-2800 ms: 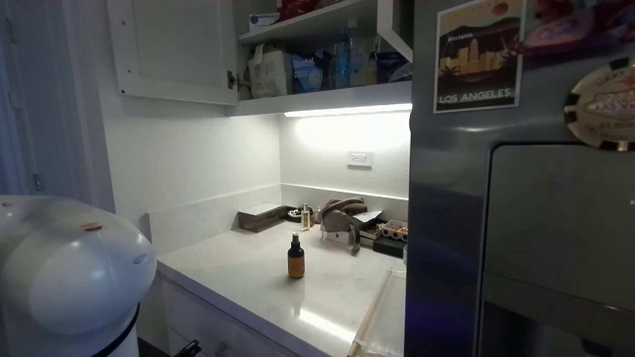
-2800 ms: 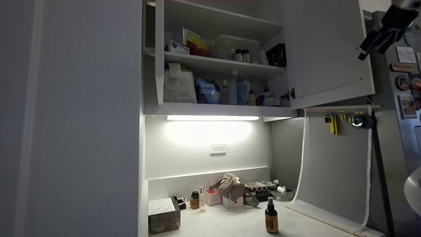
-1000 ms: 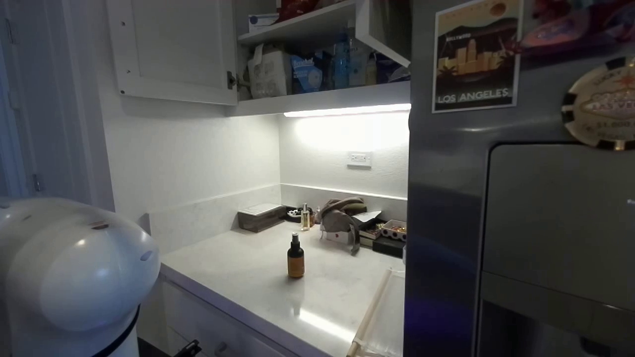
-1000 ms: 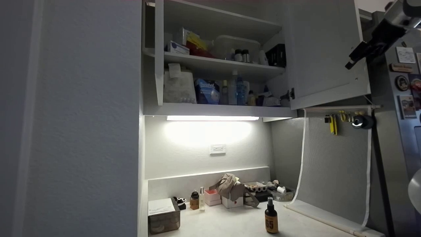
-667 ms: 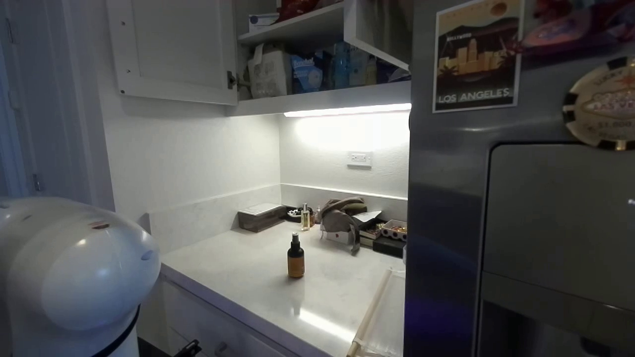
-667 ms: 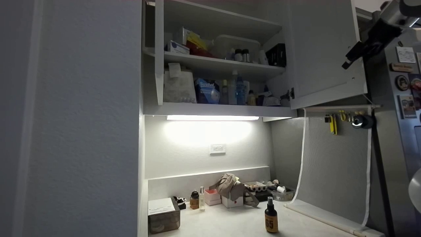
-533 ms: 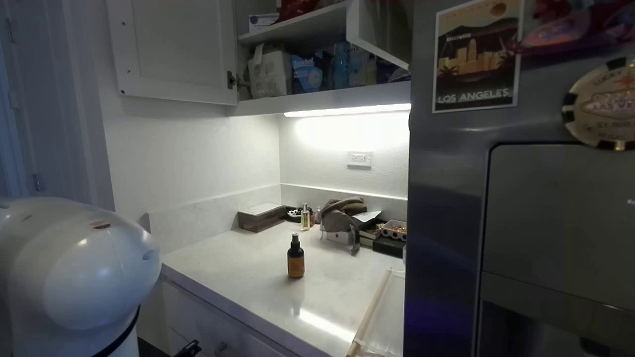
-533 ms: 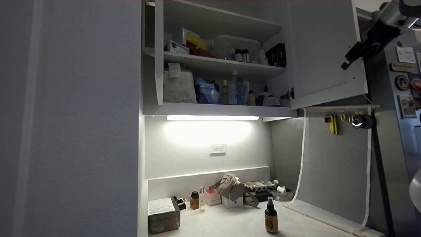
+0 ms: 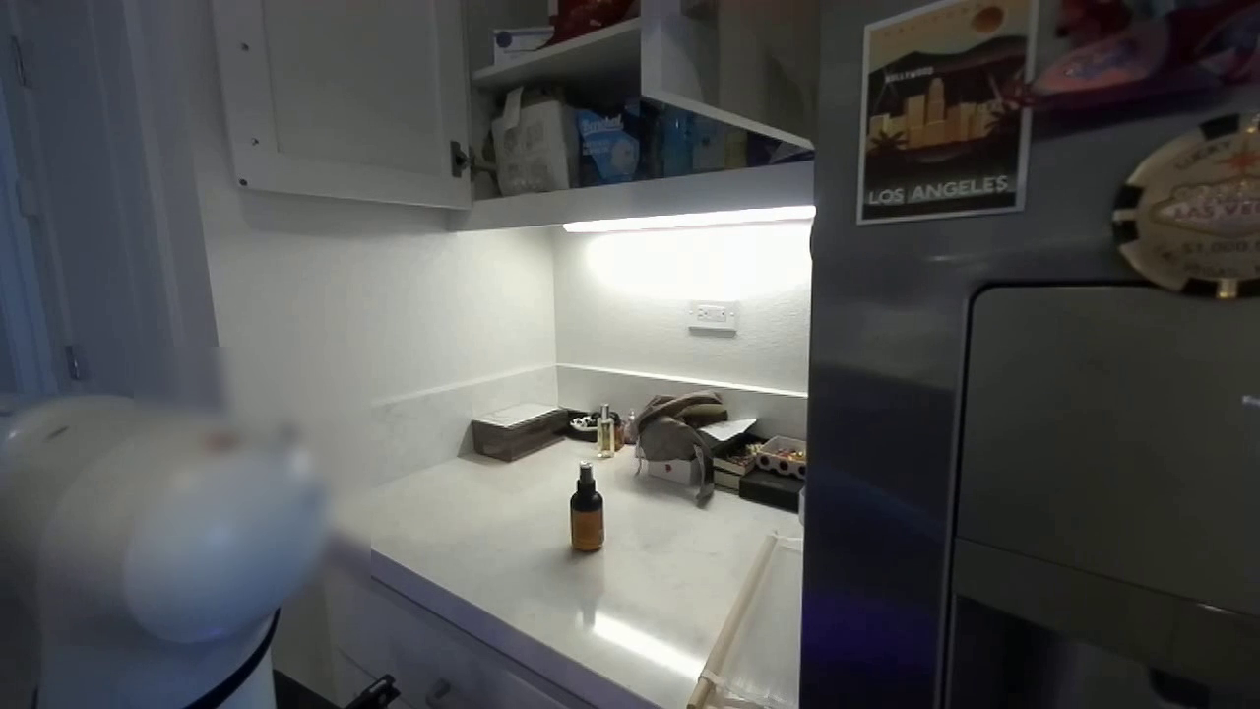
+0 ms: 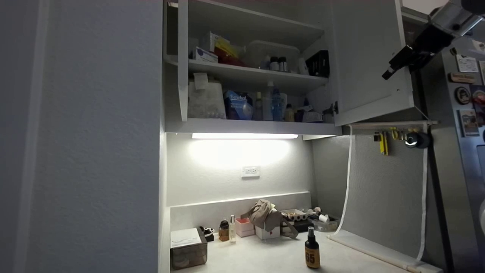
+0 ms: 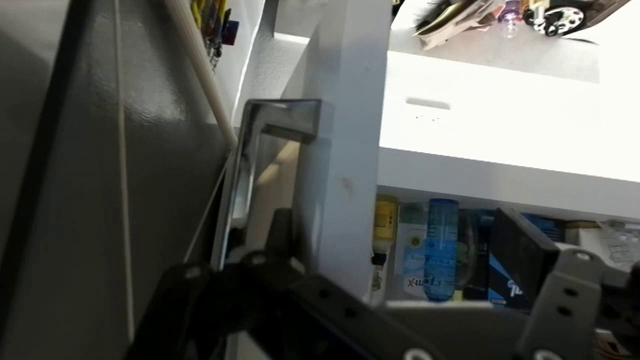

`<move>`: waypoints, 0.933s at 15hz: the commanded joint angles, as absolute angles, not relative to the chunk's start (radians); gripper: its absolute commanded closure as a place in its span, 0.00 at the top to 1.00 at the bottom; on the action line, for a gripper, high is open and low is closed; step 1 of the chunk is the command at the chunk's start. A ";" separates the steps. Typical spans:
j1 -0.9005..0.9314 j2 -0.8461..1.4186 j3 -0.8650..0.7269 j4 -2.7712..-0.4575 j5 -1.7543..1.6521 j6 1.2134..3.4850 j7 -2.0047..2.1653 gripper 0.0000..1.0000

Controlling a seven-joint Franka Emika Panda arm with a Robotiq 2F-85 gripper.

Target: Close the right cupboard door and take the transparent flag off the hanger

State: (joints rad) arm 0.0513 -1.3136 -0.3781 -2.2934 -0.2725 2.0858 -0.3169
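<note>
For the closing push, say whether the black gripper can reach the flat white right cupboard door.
Probably yes: the open gripper appears to straddle the free edge of the door, nothing visibly blocking.

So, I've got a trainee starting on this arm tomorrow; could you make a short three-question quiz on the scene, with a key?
1. True or false: the right cupboard door stands open.
2. Where does the lower edge of the transparent flag lie? A) on an upper shelf; B) on the counter; C) on top of the fridge.
3. Short answer: which number shows on the label of the spray bottle in an exterior view?

Key: 1. True. 2. B. 3. 65.
</note>
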 commanded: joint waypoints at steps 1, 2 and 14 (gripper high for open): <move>0.131 -1.250 -0.373 -2.273 -0.182 2.072 -0.345 1.00; 0.140 -1.247 -0.371 -2.276 -0.173 2.070 -0.346 1.00; 0.394 -1.049 -0.364 -2.250 0.063 2.016 -0.466 1.00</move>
